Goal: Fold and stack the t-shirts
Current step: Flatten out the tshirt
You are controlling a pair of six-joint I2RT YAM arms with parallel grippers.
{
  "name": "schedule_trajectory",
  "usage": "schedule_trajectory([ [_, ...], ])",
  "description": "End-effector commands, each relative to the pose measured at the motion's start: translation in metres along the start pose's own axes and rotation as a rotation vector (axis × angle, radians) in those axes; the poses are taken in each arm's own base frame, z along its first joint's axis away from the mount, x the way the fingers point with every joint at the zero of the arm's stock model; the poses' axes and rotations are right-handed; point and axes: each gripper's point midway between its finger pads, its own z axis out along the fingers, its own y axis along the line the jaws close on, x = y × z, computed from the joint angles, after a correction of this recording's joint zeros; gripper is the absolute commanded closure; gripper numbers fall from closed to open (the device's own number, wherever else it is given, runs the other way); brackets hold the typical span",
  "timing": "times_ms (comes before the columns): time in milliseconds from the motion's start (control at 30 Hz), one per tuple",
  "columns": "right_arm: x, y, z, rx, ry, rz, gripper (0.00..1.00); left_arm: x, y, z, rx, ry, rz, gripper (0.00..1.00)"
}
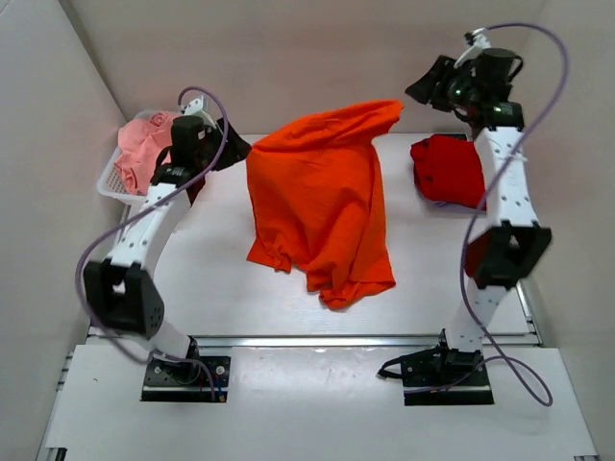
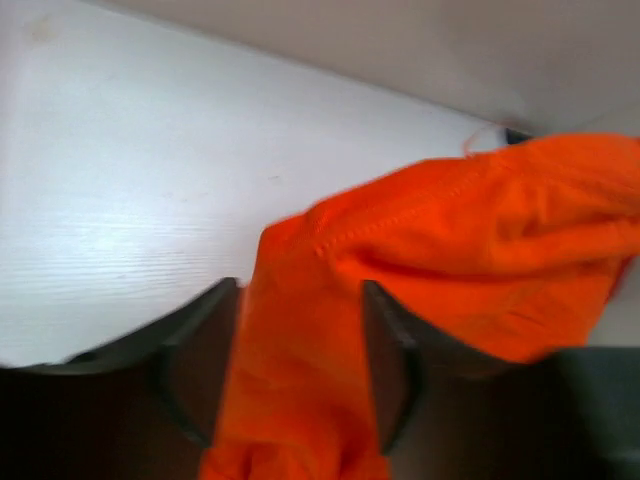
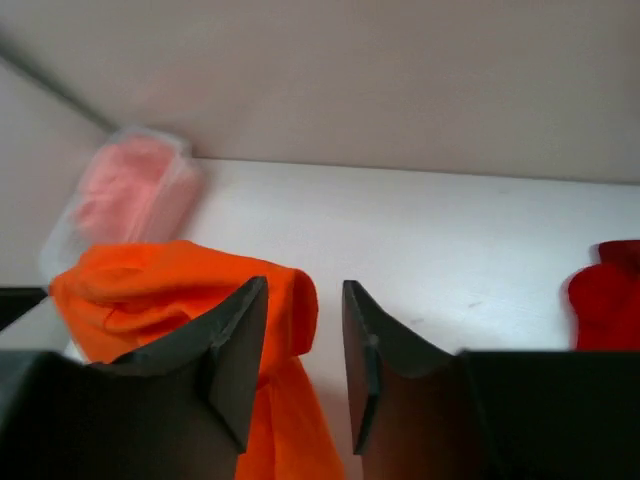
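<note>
The bright orange t-shirt hangs spread over the middle of the table, its lower part bunched on the surface. My left gripper is open at its upper left corner; orange cloth fills the gap between the fingers. My right gripper is open beside the shirt's raised upper right corner, and the cloth shows by the left finger with a gap to the right one. The darker red t-shirt lies folded at the back right. The pale pink t-shirt sits in the basket.
The white mesh basket stands at the back left corner, beside the left arm. The white table is boxed in by walls at left, right and back. The red shirt and the pink one also show in the right wrist view.
</note>
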Motion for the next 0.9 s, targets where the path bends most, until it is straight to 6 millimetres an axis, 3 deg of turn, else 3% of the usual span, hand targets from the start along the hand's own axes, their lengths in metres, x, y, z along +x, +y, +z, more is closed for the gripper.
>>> schedule_trajectory([
  [0, -0.013, -0.056, 0.019, 0.261, -0.009, -0.053, 0.49, 0.001, 0.046, 0.025, -0.1, 0.045, -0.007, 0.31],
  [67, -0.003, -0.06, 0.02, 0.3, 0.018, -0.08, 0.38, 0.017, 0.058, 0.024, -0.116, 0.067, -0.018, 0.27],
  [133, 0.025, -0.071, 0.01, 0.372, 0.048, -0.114, 0.32, 0.034, 0.062, 0.007, -0.124, 0.081, 0.0, 0.24],
  [167, 0.039, -0.066, 0.011, 0.368, 0.063, -0.115, 0.31, 0.058, 0.072, 0.004, -0.151, 0.133, -0.012, 0.25],
  [233, 0.075, -0.06, -0.01, 0.358, 0.071, -0.084, 0.32, 0.106, 0.082, -0.013, -0.172, 0.26, -0.014, 0.26],
  [267, 0.082, -0.059, -0.013, 0.348, 0.062, -0.077, 0.33, 0.125, 0.081, -0.017, -0.172, 0.307, -0.006, 0.26],
  [333, 0.131, -0.045, -0.033, 0.312, 0.125, -0.033, 0.34, 0.174, 0.093, -0.032, -0.194, 0.422, -0.008, 0.26],
  [367, 0.161, -0.054, -0.037, 0.343, 0.182, -0.022, 0.34, 0.187, 0.091, -0.037, -0.191, 0.449, -0.008, 0.26],
  [400, 0.166, -0.042, -0.046, 0.326, 0.177, -0.024, 0.34, 0.208, 0.096, -0.042, -0.195, 0.484, -0.012, 0.26],
  [500, 0.237, -0.035, -0.069, 0.319, 0.286, 0.006, 0.34, 0.25, 0.108, -0.053, -0.22, 0.573, -0.052, 0.24],
  [533, 0.24, -0.028, -0.075, 0.312, 0.274, 0.008, 0.34, 0.258, 0.11, -0.054, -0.232, 0.588, -0.057, 0.24],
  [667, 0.295, -0.012, -0.104, 0.272, 0.347, 0.045, 0.32, 0.28, 0.117, -0.05, -0.287, 0.647, -0.03, 0.2],
  [700, 0.3, -0.009, -0.107, 0.264, 0.348, 0.055, 0.33, 0.281, 0.117, -0.048, -0.291, 0.648, -0.021, 0.19],
  [867, 0.367, 0.0, -0.123, 0.222, 0.463, 0.122, 0.3, 0.297, 0.126, -0.031, -0.327, 0.627, -0.064, 0.17],
])
